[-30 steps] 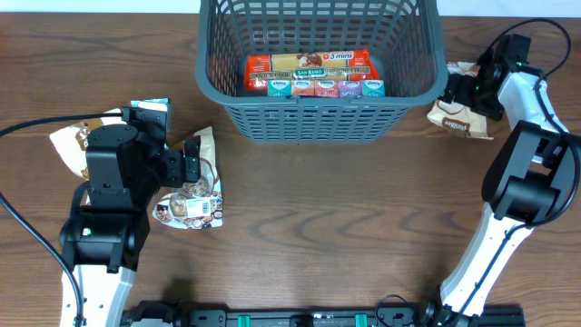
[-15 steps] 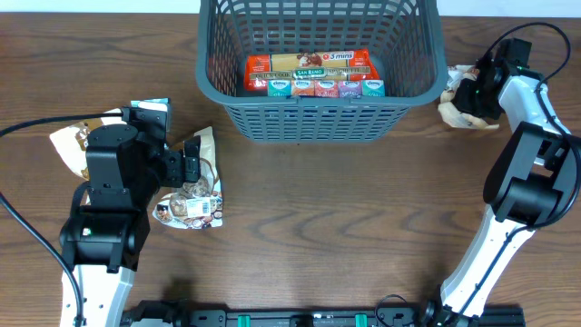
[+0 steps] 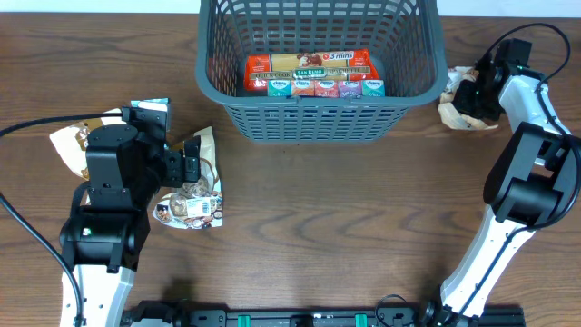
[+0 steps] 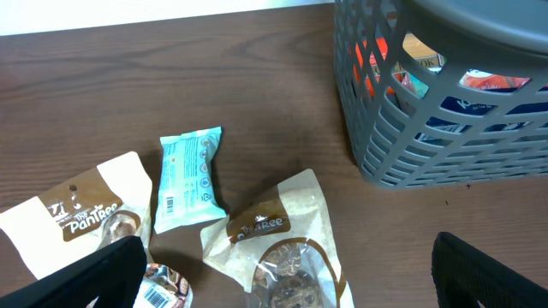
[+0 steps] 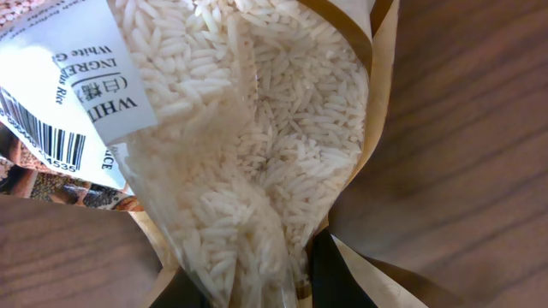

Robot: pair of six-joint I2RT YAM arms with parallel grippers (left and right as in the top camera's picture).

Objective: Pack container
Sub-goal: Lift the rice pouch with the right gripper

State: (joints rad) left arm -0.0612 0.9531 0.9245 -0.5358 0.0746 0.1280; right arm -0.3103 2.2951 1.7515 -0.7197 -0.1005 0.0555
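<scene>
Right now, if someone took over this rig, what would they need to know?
Left gripper: open, empty, over loose packets on the table's left.
Right gripper: shut on a rice packet, just right of the container, outside it.
Done: a red pack and a row of small cartons lie in the container.
Left: put the rice in, then the blue bar and the Pan Tree bags beside it.

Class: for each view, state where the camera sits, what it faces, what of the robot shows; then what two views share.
Overhead: above the table, facing down on the basket; left hand, right hand and both arms show.
Left wrist: low, facing snack packets and the basket; open fingers show below.
Right wrist: close on a rice packet; little of the hand shows.
Shared: basket, in overhead and left wrist.
</scene>
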